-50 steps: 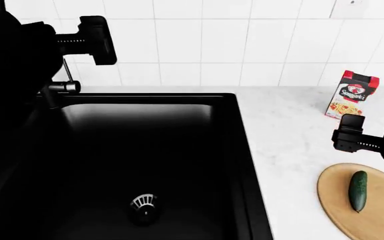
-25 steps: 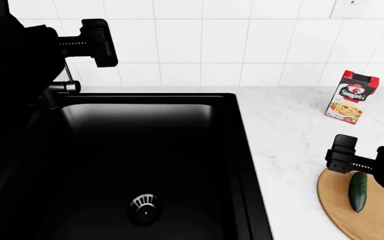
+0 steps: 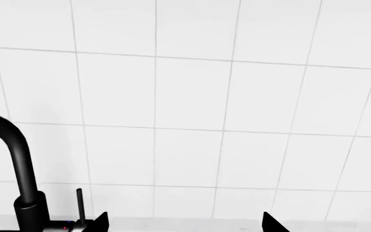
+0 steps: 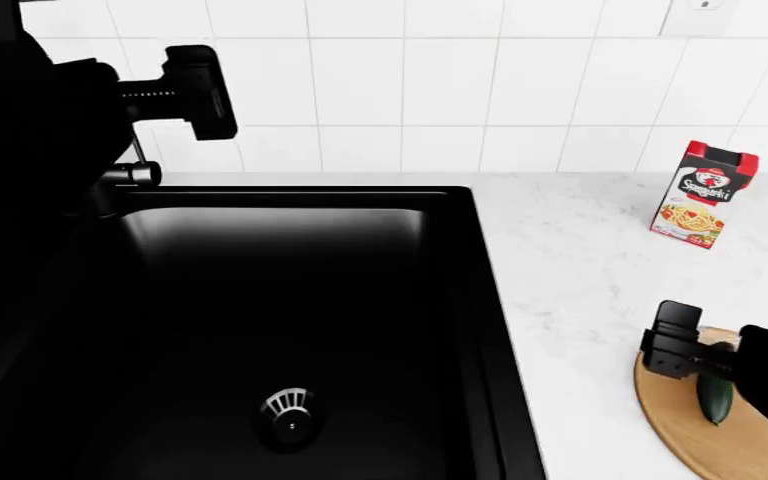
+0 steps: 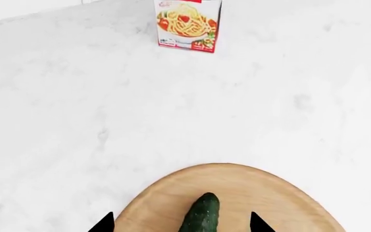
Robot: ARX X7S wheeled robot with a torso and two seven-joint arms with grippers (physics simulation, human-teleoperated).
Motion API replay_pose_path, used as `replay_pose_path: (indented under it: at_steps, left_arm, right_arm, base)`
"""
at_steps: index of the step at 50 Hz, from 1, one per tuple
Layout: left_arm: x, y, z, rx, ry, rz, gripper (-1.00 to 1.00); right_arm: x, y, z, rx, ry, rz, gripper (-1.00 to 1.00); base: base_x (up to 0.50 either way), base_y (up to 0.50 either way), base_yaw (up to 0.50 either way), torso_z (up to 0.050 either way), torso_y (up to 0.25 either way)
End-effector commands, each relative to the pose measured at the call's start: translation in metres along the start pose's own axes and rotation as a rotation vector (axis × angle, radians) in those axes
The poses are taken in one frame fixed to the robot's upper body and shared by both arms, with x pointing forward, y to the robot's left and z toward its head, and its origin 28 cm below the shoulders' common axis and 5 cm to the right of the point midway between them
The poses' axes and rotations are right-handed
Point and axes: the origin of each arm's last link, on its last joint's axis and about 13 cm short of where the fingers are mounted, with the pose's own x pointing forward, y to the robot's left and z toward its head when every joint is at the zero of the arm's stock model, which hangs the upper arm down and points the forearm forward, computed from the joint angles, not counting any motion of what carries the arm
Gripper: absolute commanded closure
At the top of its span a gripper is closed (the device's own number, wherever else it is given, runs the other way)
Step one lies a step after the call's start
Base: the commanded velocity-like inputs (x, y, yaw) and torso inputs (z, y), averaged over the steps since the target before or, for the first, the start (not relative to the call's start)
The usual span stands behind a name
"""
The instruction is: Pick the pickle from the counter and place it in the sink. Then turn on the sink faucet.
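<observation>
Lying on board: pickle (image 5: 200,215), dark green, bumpy, oblong (lower right of head view), on round wooden board (image 5: 250,193).
Right end effector (image 5: 180,223): spread wide, fingertips flanking pickle.
Left end effector (image 3: 184,223): open, facing wall tiles (image 3: 192,96).

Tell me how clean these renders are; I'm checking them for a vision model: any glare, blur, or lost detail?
Head view: sharp, evenly lit; the glossy sink shows soft grey sheen, and the left arm merges into a featureless black mass. Left wrist view: crisp tiles, faucet a flat silhouette. Right wrist view: no blur; pickle and board cut off at the frame edge; the counter nearly blown white.
</observation>
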Motion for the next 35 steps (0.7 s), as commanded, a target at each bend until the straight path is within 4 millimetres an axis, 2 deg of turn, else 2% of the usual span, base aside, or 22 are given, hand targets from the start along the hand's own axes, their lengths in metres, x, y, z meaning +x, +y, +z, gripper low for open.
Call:
replay_pose_path:
  at_steps: [1,34,35]
  left_arm:
    - [0.0,0.002,-0.001,-0.008,-0.001,0.006,-1.0]
    - [0.002,0.003,-0.009,-0.009,0.015,0.011,-1.0]
    - [0.003,0.004,-0.009,-0.009,0.016,0.012,-1.0]
  right_arm:
    - [0.005,0.002,-0.007,-0.023,0.02,-0.008,-1.0]
    - [0.018,-0.001,-0.021,0.015,0.073,-0.021,-1.0]
    - [0.018,-0.001,-0.021,0.017,0.072,-0.02,1.0]
  base:
    - [0.0,0.0,0.0,0.0,0.0]
    - [0.0,0.0,0.0,0.0,0.0]
    - [0.0,0.0,0.0,0.0,0.0]
